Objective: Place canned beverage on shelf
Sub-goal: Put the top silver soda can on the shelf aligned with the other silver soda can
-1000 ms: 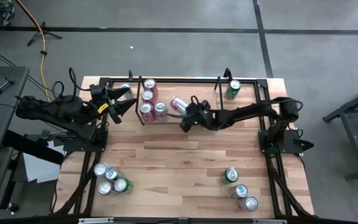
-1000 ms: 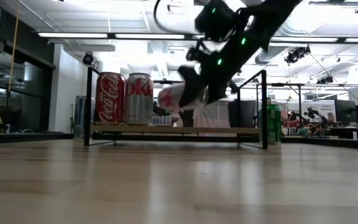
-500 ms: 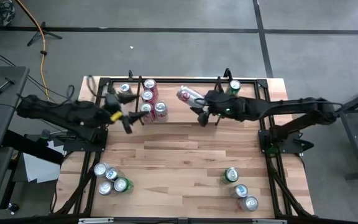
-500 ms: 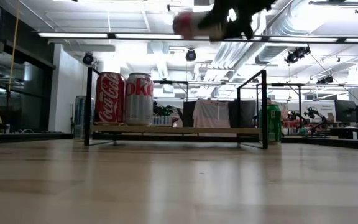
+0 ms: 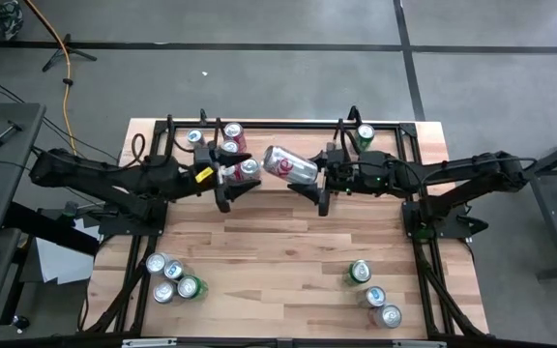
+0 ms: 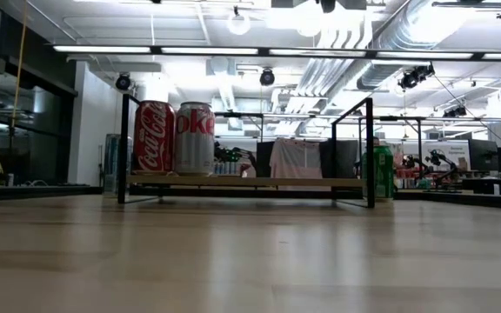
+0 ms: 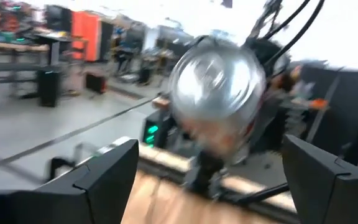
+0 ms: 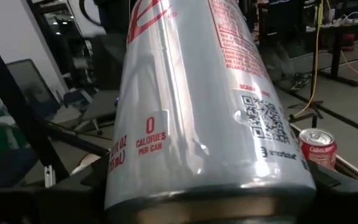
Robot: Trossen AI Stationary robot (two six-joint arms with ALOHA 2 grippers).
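Holding a silver diet cola can with red lettering [image 5: 290,164] on its side, the right gripper [image 5: 319,176] hangs above the low black-rod shelf with a light wood base [image 5: 341,132], fingers pinched on the can. Half a second ago the can sat nearer the shelf's back rail; now it lies further forward and leftward, beside the standing red and silver cans [image 5: 232,150]. Left gripper [image 5: 232,189] has advanced rightward, fingers spread, facing the can's end [image 7: 216,93]. Low view now shows no arm, only the two cans [image 6: 174,137] on the shelf [image 6: 242,182].
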